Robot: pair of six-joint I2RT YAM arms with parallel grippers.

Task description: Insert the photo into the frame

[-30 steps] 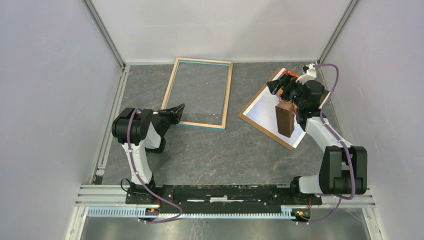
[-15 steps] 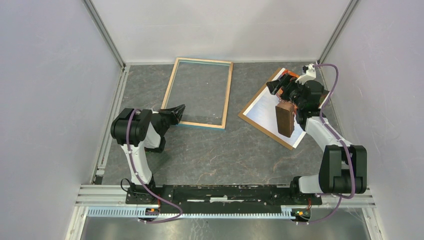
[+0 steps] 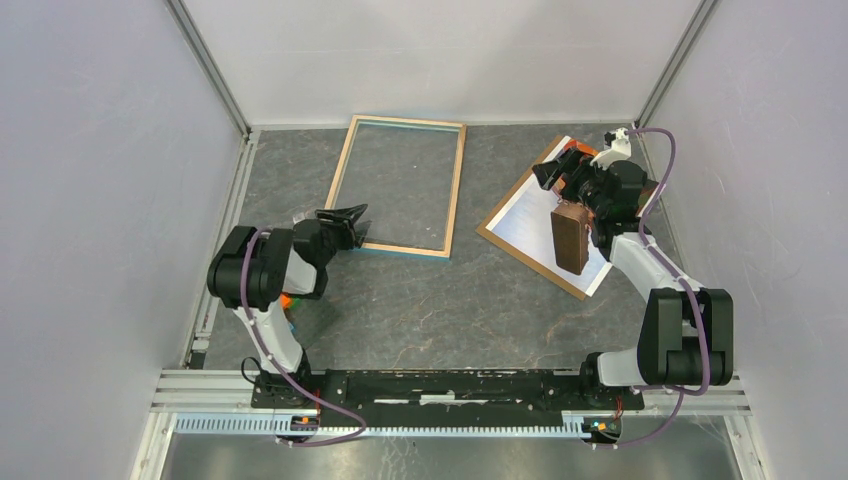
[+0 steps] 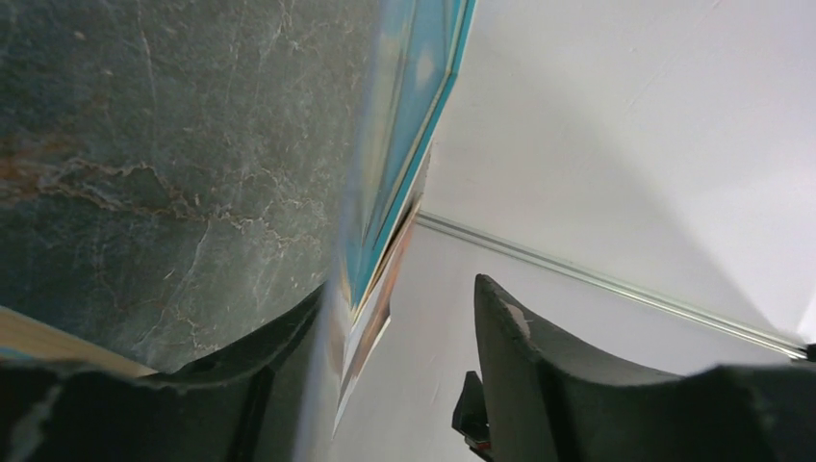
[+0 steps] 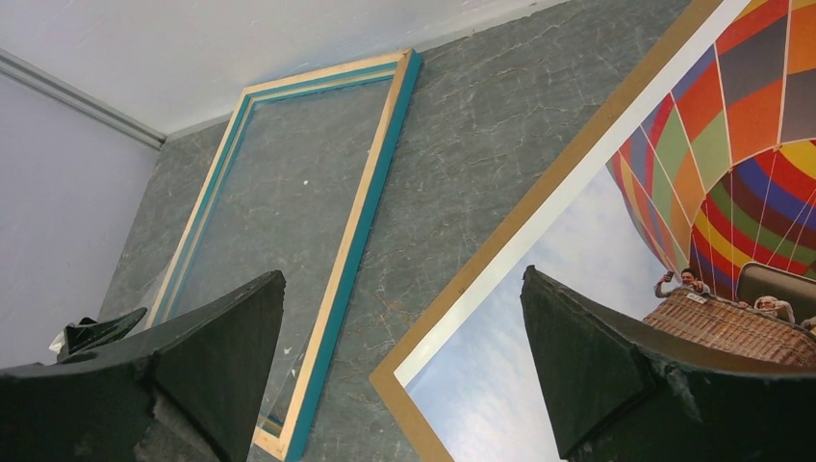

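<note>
Our left pincer (image 3: 345,214) has just let go: its jaws now stand apart at the near corner of the frame (image 3: 455,185), which lies flat just beyond. Farther off, our right pincer (image 3: 562,165) stays wide open, the photo (image 3: 528,215) directly beneath. The frame looks settled; the photo comes next.

Bright, even light; the left wrist view blurs close up.

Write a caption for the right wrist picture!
Open right hand hovers over the balloon photo, the frame lying beside it.
</note>
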